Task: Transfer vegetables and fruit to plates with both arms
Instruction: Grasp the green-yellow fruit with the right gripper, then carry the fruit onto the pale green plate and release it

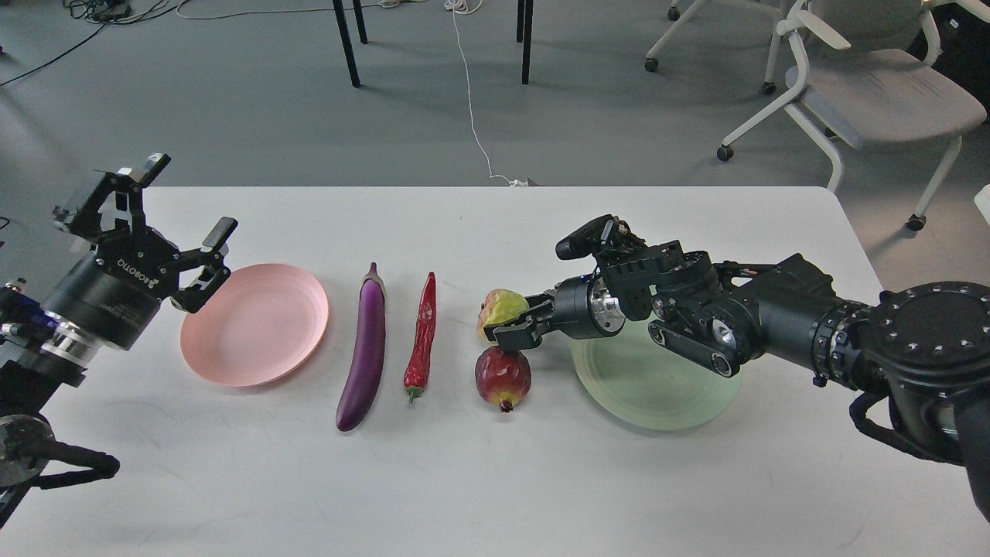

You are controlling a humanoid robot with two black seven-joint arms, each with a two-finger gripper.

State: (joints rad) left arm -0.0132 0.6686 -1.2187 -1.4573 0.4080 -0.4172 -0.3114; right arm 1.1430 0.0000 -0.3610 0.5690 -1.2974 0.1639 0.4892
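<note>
Nearest on the white tabletop (479,480) lies a row of produce: the purple eggplant (365,348) stretched lengthwise, the red chili (421,336) just beside it on the right, then the dark red fruit (503,377) resting with its crown toward the viewer. All three sit apart from each other and between the two plates, so either arm could reach them.

The green plate (657,394) is on the right, partly covered by the right arm, which crosses over it. That arm's hand (517,321) reaches to the yellow-green fruit (501,306) just behind the red one; its fingers sit around the fruit's near and right side, and they look closed on it, probably to carry it back to the green plate. The red fruit is almost touching the lower finger and could be nudged as the hand lifts.

On the left, the pink plate (255,323) is bare. The left hand (182,224) hovers above the plate's far left edge with fingers spread wide, holding nothing, likely waiting for the eggplant or chili.

Beyond the tabletop are grey floor, cables, table legs and an office chair (874,100).
</note>
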